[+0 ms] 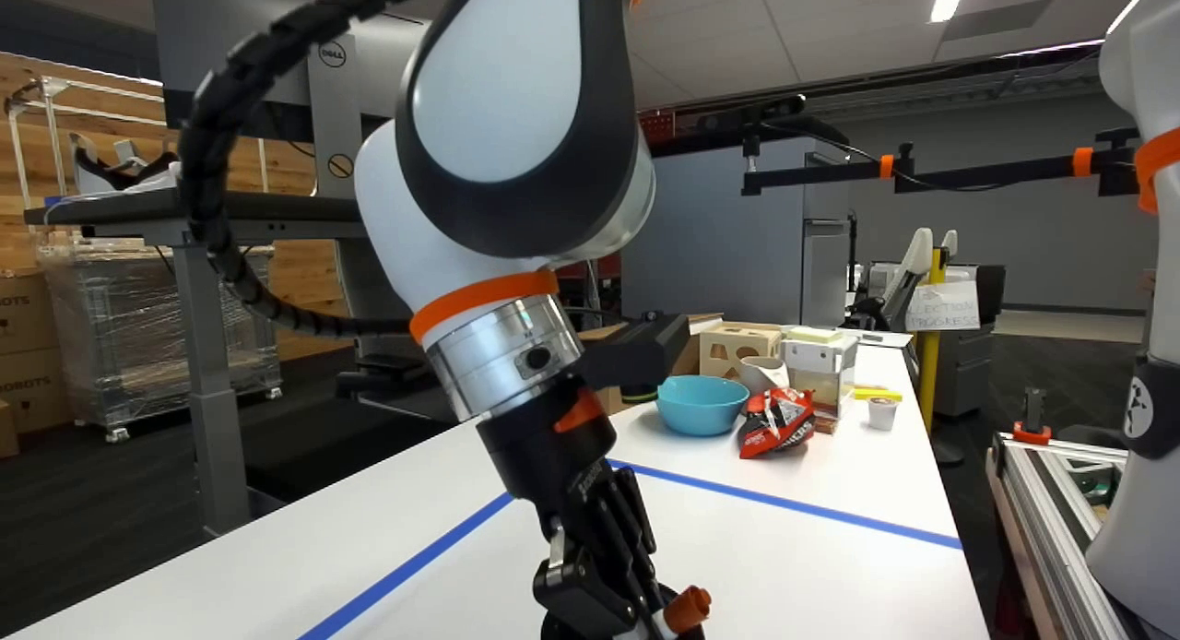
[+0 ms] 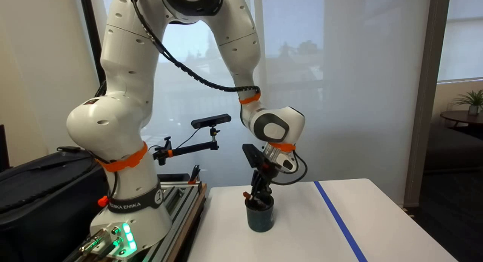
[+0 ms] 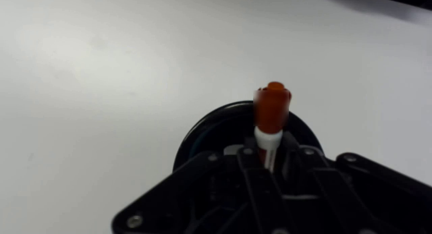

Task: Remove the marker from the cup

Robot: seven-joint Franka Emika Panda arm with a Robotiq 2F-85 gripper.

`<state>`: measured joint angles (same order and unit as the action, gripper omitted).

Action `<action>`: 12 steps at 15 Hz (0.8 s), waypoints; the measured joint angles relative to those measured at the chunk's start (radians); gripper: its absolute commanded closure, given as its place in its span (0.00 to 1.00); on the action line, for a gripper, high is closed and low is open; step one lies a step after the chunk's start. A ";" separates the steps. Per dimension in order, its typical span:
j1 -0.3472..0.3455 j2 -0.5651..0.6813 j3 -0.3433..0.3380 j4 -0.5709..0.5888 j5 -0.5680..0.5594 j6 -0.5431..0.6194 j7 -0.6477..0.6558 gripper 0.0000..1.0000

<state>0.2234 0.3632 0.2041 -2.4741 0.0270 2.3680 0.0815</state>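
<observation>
We see the marker (image 3: pixel 271 121) pinched in the narrowed gripper (image 3: pixel 270 144), its long axis slanting up from the cup (image 2: pixel 260 219) toward the robot base (image 2: pixel 145 226).

The cup (image 2: pixel 260 219) stands on the desk (image 2: pixel 302 235); wrist view: marker (image 3: pixel 270 124) between the fingers (image 3: pixel 249 158), over the rim at one o'clock.

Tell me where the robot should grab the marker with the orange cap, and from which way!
Probably around the white band under the orange cap, from above, one jaw on each side. The marker leans in the dark cup with its cap poking out, while its lower part is hidden. The gripper is right about there.
</observation>
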 measured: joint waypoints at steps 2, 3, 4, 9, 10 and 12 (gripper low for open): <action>0.000 -0.057 0.006 -0.018 0.001 -0.014 -0.005 0.95; -0.001 -0.088 0.007 -0.029 0.002 -0.023 -0.009 0.95; -0.004 -0.122 0.007 -0.041 0.003 -0.037 -0.012 0.95; -0.036 -0.297 -0.020 -0.103 -0.005 -0.090 -0.037 0.95; -0.045 -0.325 -0.034 -0.114 -0.019 -0.088 -0.038 0.95; -0.068 -0.358 -0.061 -0.128 -0.058 -0.057 -0.039 0.95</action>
<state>0.1553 0.0052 0.1426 -2.6020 -0.0310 2.3108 0.0430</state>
